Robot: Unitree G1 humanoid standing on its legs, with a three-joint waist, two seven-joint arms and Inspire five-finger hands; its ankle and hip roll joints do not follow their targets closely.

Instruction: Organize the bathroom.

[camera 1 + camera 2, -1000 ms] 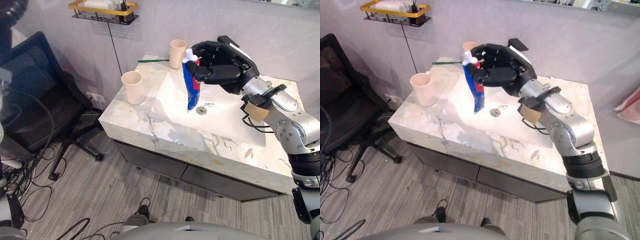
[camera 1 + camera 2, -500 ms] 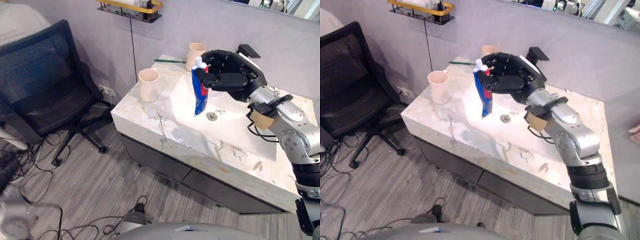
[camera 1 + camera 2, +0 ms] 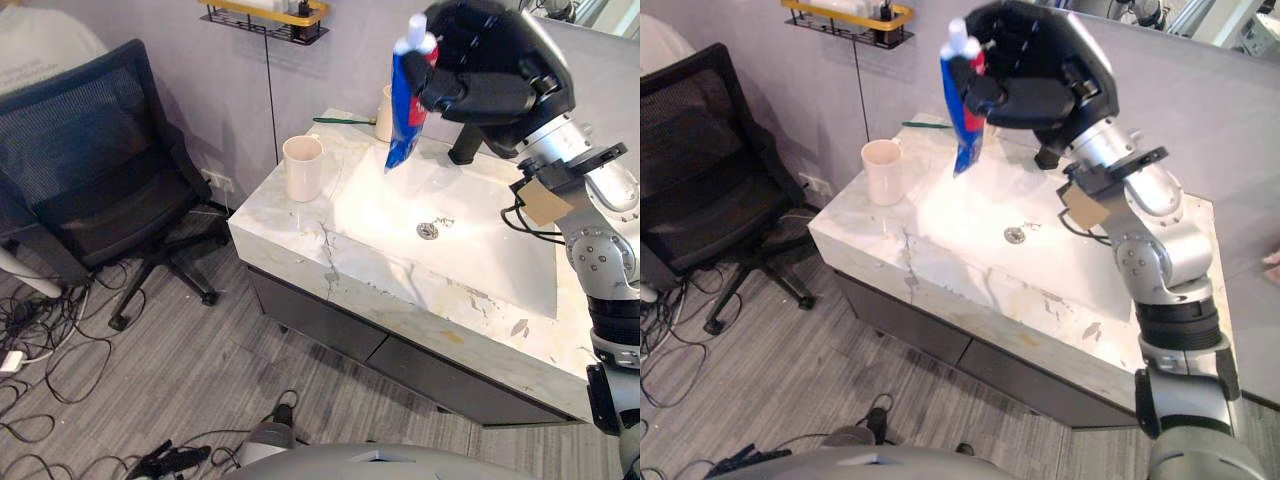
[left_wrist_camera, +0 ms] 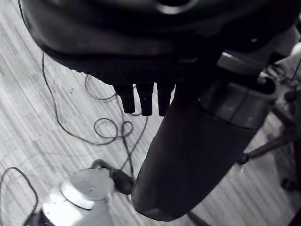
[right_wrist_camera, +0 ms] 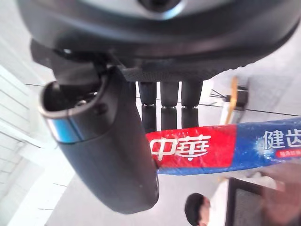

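The marble worktop (image 3: 300,215) has pale veined stone with a shallow white basin (image 3: 470,235) sunk in it, a round drain (image 3: 428,231) near the basin's middle, and dark cabinet fronts below; it stands against a grey wall. A cream cup (image 3: 302,168) stands upright on the worktop's left part, near the basin's edge; a second cup (image 3: 383,112), partly hidden, stands at the back by the wall, with a green toothbrush (image 3: 343,121) lying just beside it. A yellow-rimmed wire shelf (image 3: 263,18) hangs on the wall above; a black mesh office chair (image 3: 95,165) sits to the left on grey plank flooring (image 3: 150,400) strewn with loose cables.

The right robot hand (image 3: 490,75) is raised well above the basin, its fingers and thumb curled round the upper end of a blue, red and white toothpaste tube (image 3: 405,100), which hangs cap upward, clear of the worktop; the left robot hand (image 4: 146,96) shows above the floor, fingers straight, holding nothing.
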